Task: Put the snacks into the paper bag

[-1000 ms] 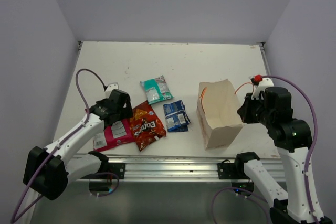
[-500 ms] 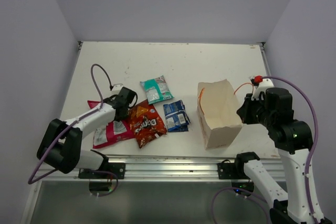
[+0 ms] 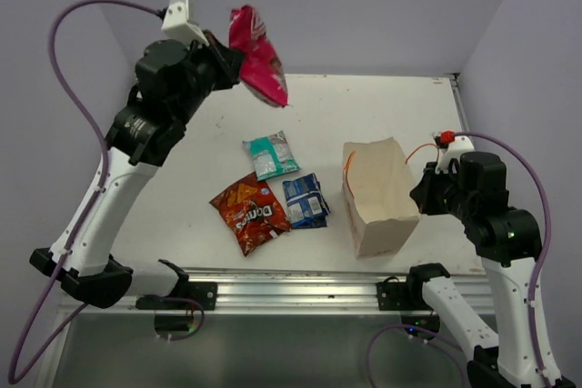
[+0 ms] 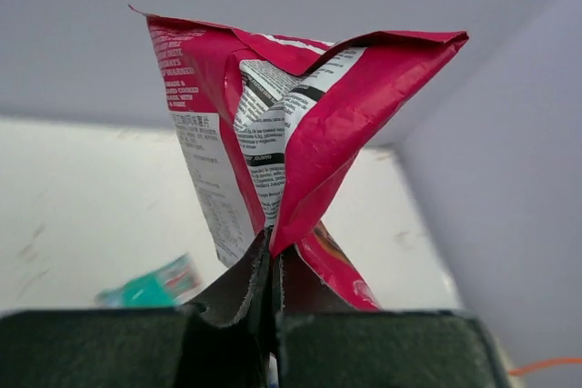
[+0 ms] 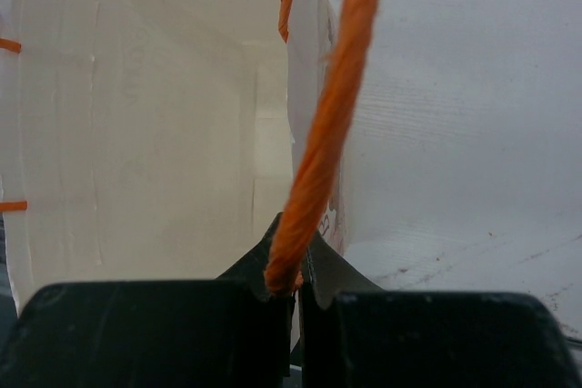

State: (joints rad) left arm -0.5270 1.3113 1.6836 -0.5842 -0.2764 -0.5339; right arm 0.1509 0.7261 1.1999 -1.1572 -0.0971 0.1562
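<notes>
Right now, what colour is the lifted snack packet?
Packet is pink with white print; left wrist view best.

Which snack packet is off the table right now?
The pink packet, pinched in the left tool, up in the air. The Doritos packet, teal packet and blue packet lie flat on the table.

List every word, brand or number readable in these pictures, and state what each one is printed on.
"Doritos": on the red-orange foil packet.
Fine print on the pink-and-white foil packet: too small to read.
Print on the teal-and-white foil packet: too blurred to read.
White print on the dark blue foil packet: too small to read.
On the beige paper bag: no text visible.
</notes>
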